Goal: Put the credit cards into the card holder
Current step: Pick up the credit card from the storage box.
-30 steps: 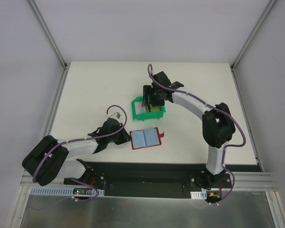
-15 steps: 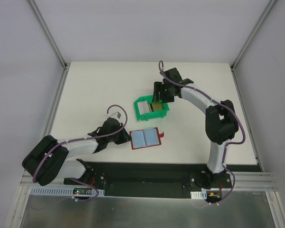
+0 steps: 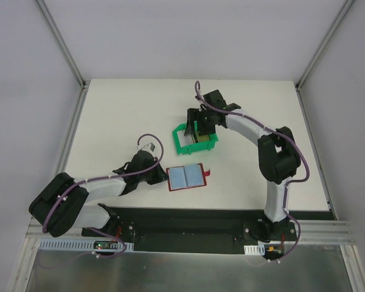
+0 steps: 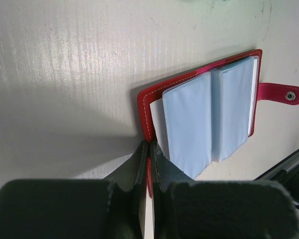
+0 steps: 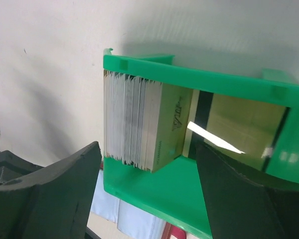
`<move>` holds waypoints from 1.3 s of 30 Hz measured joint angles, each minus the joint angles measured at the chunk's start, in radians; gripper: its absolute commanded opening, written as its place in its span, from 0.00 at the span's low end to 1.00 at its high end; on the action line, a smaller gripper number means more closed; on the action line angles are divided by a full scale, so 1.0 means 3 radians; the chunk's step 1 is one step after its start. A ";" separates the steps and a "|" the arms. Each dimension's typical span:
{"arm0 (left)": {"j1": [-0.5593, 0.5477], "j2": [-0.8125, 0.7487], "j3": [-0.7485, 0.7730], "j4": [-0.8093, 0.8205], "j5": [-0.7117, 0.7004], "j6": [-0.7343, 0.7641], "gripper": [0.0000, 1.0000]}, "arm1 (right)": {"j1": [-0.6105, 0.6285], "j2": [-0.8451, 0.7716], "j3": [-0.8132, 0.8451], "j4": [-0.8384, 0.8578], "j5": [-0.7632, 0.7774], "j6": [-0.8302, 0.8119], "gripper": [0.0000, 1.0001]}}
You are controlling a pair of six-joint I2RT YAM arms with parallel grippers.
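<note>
Left gripper (image 4: 148,149) jaws clamped on cover edge of open dark red folding card holder (image 4: 209,119). Right gripper (image 5: 148,149) jaws apart, straddling upright thin whitish-grey and gold credit cards (image 5: 134,119) in green plastic bin (image 5: 189,79). Cards likely light, stiff, slick; pinch one by its top edge.

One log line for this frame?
left fingers: shut on card holder edge | right fingers: open, empty, above credit cards in green bin | card holder: lying open

A green plastic bin (image 3: 198,148) sits near the middle of the white table (image 3: 121,115); grey walls (image 3: 170,36) enclose it.
</note>
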 measured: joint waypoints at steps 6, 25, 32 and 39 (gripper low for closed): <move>0.0000 0.0000 0.0000 0.0000 0.0000 0.0001 0.00 | 0.0075 0.0181 0.0010 0.0058 -0.0070 0.0065 0.79; 0.0020 0.0043 0.0011 0.0031 0.0024 0.0004 0.00 | 0.0075 0.0318 0.0019 0.0336 -0.0455 0.0264 0.66; 0.0022 0.0071 0.0032 0.0034 0.0057 0.0006 0.00 | 0.0075 0.0317 0.0018 0.0362 -0.0514 0.0295 0.52; 0.0022 0.0085 0.0039 0.0038 0.0070 0.0006 0.00 | 0.0075 0.0315 0.0018 0.0359 -0.0501 0.0295 0.31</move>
